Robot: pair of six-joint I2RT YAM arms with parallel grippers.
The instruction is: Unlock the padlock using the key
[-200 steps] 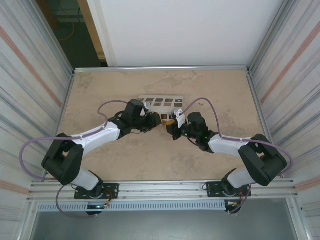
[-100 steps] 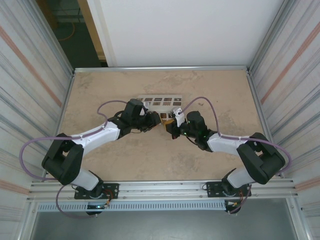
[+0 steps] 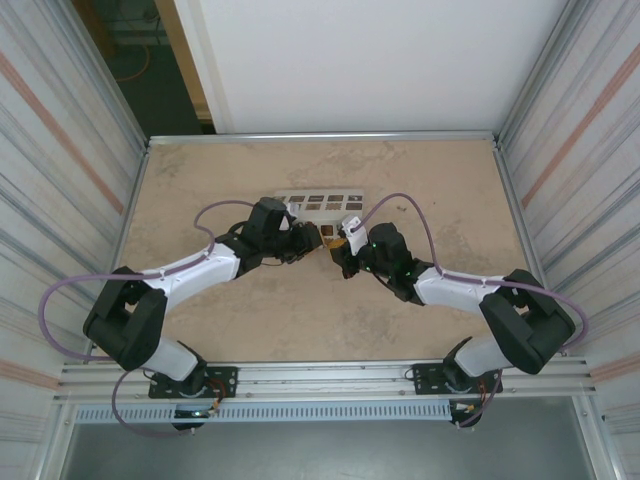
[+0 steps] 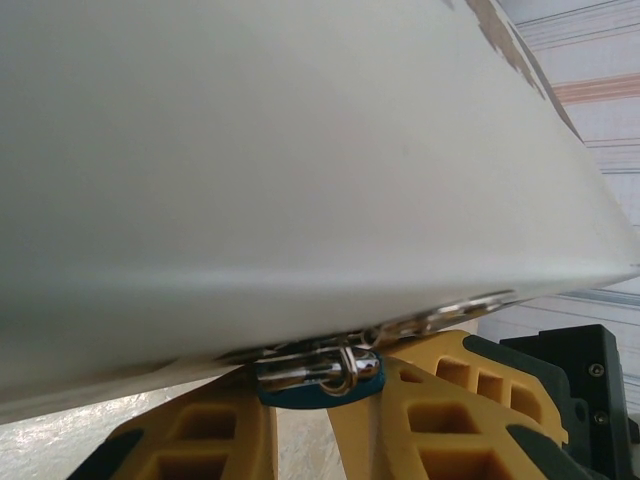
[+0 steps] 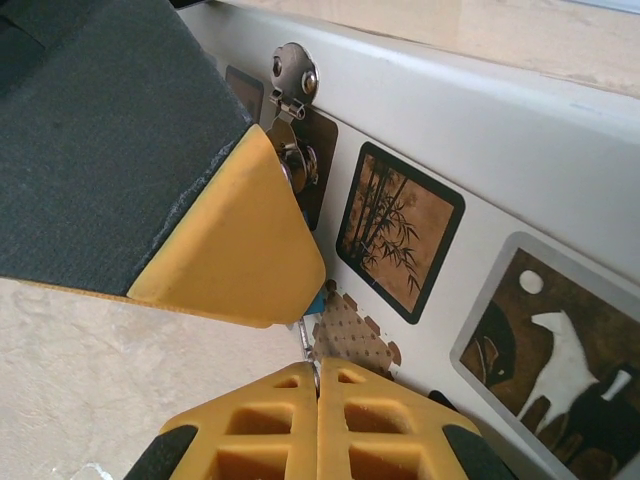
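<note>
Clamping padlock point(image 4: 320, 372) in left tool point(image 4: 300, 405), tight under white box point(image 4: 300, 150) at mid-bench point(image 3: 250, 320). Pinching key point(image 5: 304, 345) in right tool point(image 5: 318, 372), fingers pressed together, tip just beside padlock's blue edge, near box's tiled face.

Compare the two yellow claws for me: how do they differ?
The left gripper holds its fingers apart around the blue padlock; the right gripper presses its fingers tight together, pinching what seems the thin silvery key. Both have yellow fingers and sit close against the white box.
</note>
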